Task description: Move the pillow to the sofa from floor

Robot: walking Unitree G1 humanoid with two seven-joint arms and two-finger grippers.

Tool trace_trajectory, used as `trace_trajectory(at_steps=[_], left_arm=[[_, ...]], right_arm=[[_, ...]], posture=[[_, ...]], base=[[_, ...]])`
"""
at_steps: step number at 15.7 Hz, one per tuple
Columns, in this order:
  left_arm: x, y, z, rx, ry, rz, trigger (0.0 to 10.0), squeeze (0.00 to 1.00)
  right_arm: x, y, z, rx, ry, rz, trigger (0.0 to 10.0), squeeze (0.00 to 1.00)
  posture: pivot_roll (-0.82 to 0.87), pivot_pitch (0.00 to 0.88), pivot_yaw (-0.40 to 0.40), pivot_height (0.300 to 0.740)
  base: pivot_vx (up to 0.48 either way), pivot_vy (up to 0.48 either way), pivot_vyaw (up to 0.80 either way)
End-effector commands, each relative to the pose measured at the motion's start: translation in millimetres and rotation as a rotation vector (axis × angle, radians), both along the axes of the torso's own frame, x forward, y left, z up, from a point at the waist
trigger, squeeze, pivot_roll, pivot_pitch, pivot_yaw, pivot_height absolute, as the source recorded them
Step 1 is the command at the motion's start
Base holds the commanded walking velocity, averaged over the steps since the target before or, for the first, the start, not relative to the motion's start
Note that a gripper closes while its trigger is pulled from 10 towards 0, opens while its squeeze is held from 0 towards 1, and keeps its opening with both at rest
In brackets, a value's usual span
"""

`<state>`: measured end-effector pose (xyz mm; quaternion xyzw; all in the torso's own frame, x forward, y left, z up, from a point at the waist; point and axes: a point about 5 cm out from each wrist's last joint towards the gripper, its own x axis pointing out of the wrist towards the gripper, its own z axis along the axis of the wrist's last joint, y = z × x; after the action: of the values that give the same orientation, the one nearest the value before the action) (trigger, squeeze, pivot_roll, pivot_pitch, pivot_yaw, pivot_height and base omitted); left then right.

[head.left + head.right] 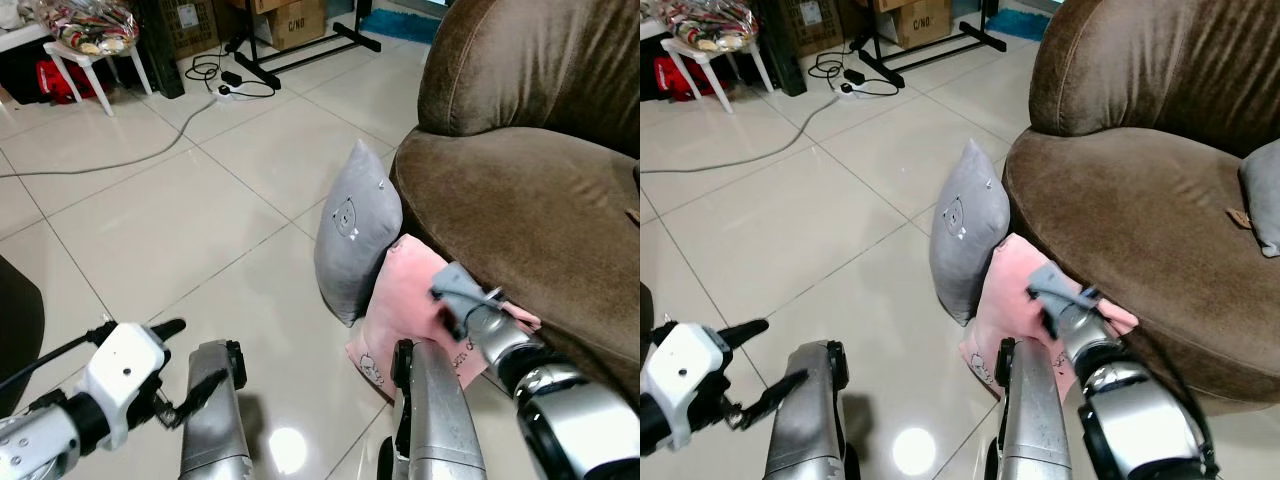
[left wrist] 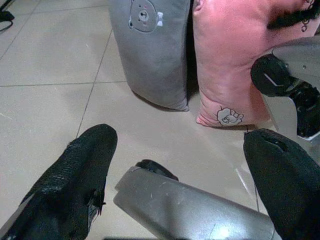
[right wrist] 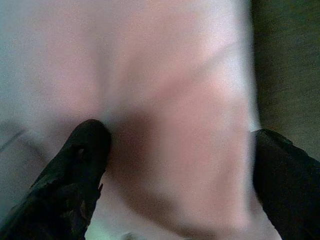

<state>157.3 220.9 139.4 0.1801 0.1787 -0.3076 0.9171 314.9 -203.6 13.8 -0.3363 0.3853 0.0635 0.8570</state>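
Observation:
A pink pillow point(image 1: 405, 295) stands on the tiled floor, leaning against the front of the brown sofa point(image 1: 520, 200). A grey pillow point(image 1: 355, 235) with a bear print stands upright just to its left, touching it. My right gripper point(image 1: 448, 310) is pressed onto the pink pillow's upper face; in the right wrist view its fingers point(image 3: 85, 150) are spread open with pink fabric point(image 3: 175, 100) between them. My left gripper point(image 1: 190, 358) hangs open low over the floor at the left, well short of both pillows point(image 2: 150, 45).
Another grey cushion point(image 1: 1265, 200) lies on the sofa seat at the right. At the back are a white stool point(image 1: 90, 55), cables and a power strip point(image 1: 225, 88), a black stand point(image 1: 300, 55) and cardboard boxes point(image 1: 295, 20). A dark object point(image 1: 15, 320) sits at the left edge.

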Motion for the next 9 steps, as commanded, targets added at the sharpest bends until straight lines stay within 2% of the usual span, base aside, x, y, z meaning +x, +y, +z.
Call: trace_trajectory(at_steps=[1, 3, 4, 5, 6, 7, 8, 9], left_arm=[[-1.9, 0.1, 3.9, 0.003, 0.000, -0.009, 10.0, 0.79], [-2.3, -0.1, 3.2, -0.003, 0.010, -0.013, 10.0, 0.79], [-2.5, -2.4, 1.7, -0.015, 0.023, -0.027, 10.0, 0.79], [-2.5, -3.5, 1.1, -0.022, 0.028, -0.034, 10.0, 0.79], [-2.2, -4.3, 0.7, -0.026, 0.030, -0.037, 10.0, 0.79], [-1.8, -4.8, 0.5, -0.029, 0.031, -0.039, 10.0, 0.79], [-1.3, -5.4, 0.1, -0.032, 0.032, -0.042, 10.0, 0.79], [0.2, -7.7, -0.8, -0.044, 0.038, -0.055, 10.0, 0.79]], right_arm=[[-13.2, 3.9, -14.3, 0.036, 0.093, 0.008, 10.0, 0.00], [-20.1, 14.9, -22.2, 0.116, 0.171, 0.044, 10.0, 0.00], [-20.4, 22.5, -23.0, 0.199, 0.188, 0.052, 10.0, 0.00], [-19.6, 24.1, -22.3, 0.235, 0.183, 0.037, 9.4, 0.00], [-18.5, 24.0, -21.3, 0.247, 0.176, 0.027, 6.5, 0.00], [-16.8, 22.8, -19.6, 0.242, 0.163, 0.028, 4.2, 0.00], [-14.4, 20.8, -17.3, 0.234, 0.143, 0.023, 0.0, 0.00], [-6.7, 17.7, -9.7, 0.230, 0.072, -0.008, 0.0, 0.00]], posture=[[0.17, 0.128, -0.008, 0.462], [0.17, 0.122, -0.007, 0.462], [0.15, 0.108, -0.010, 0.462], [0.15, 0.106, -0.011, 0.462], [0.15, 0.102, -0.011, 0.462], [0.15, 0.097, -0.011, 0.462], [0.15, 0.091, -0.010, 0.462], [0.15, 0.081, -0.010, 0.462]], base=[[0.000, 0.000, 0.00], [0.000, 0.000, 0.00], [0.000, 0.000, 0.00], [0.000, 0.000, 0.00], [0.000, 0.000, 0.00], [0.000, 0.000, 0.00], [0.000, 0.000, 0.00], [0.000, 0.000, 0.00]])
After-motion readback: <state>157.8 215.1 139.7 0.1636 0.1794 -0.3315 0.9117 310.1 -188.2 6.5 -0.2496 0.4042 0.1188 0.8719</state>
